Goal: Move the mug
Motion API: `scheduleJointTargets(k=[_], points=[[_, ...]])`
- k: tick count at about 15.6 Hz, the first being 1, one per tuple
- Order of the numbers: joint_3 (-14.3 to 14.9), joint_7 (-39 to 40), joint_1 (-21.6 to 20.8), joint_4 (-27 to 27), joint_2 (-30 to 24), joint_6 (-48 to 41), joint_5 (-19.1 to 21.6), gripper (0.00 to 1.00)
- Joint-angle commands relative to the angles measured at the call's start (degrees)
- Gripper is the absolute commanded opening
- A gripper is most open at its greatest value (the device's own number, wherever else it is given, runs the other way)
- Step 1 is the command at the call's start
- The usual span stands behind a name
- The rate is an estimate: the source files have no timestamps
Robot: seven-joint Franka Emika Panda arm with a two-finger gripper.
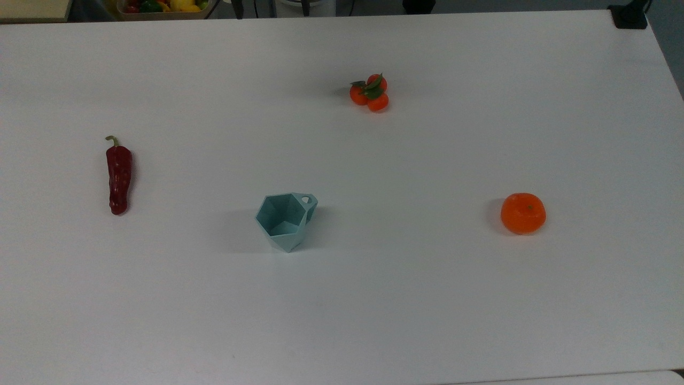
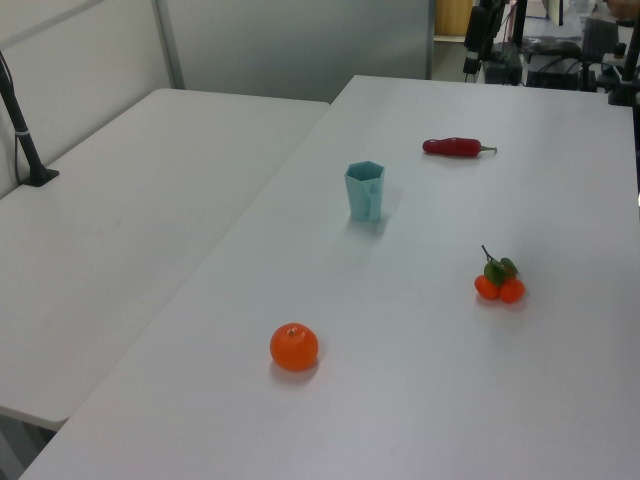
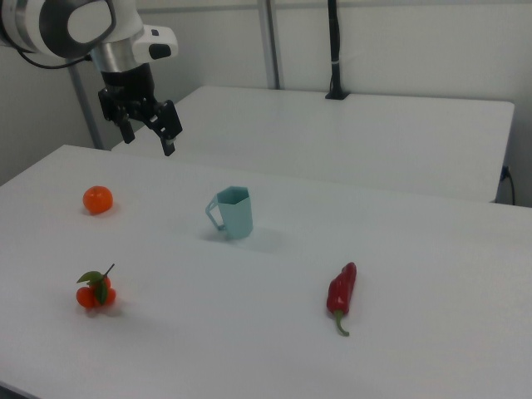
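- The fingers (image 3: 170,126) of the gripper (image 3: 150,125) stand apart with nothing between them, hanging high above the tabletop (image 1: 427,299) toward the right view's upper left.
- The mug (image 1: 286,221) stands upright near the middle of the tabletop, well apart from everything.
- In the top view, a red chili pepper (image 1: 118,176) lies far to its left, an orange fruit (image 1: 523,213) far right, a small tangerine cluster (image 1: 370,93) beyond it.
- Nothing stands close beside the mug.
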State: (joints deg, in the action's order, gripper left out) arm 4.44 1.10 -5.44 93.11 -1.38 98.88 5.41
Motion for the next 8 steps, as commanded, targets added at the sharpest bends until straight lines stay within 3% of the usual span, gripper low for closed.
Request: scheduleJointTargets(k=[1,8], points=[[-0.1,1.4,0.1,3.5,-2.7,2.0,-0.1,1.00],[-0.1,1.6,0.0,3.6,-2.8,1.5,-0.1,1.00]])
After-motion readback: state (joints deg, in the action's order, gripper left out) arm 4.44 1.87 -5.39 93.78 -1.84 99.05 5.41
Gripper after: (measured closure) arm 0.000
